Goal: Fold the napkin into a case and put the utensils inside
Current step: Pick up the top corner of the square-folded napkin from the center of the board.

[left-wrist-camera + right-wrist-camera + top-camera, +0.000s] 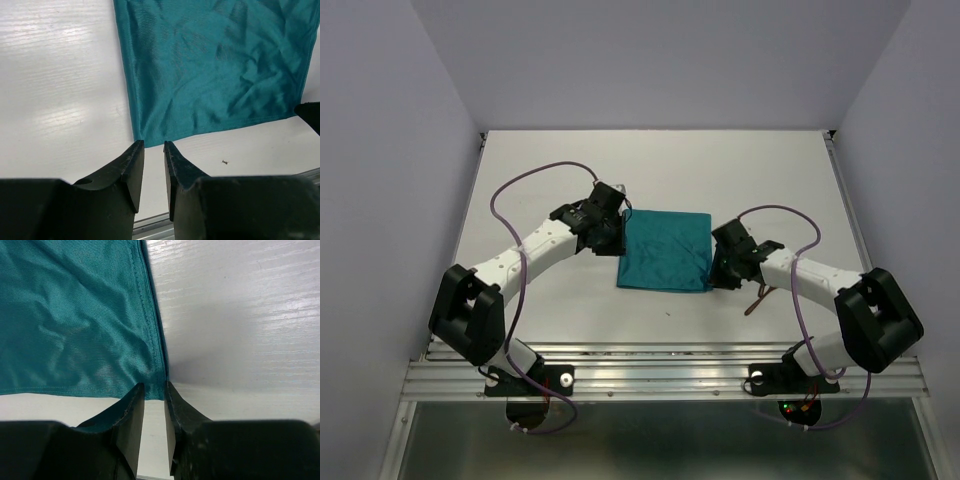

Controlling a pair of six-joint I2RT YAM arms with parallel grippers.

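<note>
Top external view: the teal, shiny square cloth napkin [665, 250] lies flat at centre frame. Left gripper [154, 145] hovers above the table and right gripper [155, 386] meets a napkin corner, jaws narrowly parted, pinching nothing. Best seat both corners deep before closing, then lift evenly.

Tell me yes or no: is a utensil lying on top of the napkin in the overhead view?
No, the napkin has nothing on it; the reddish-brown utensils lie off the cloth, past its right edge.
</note>
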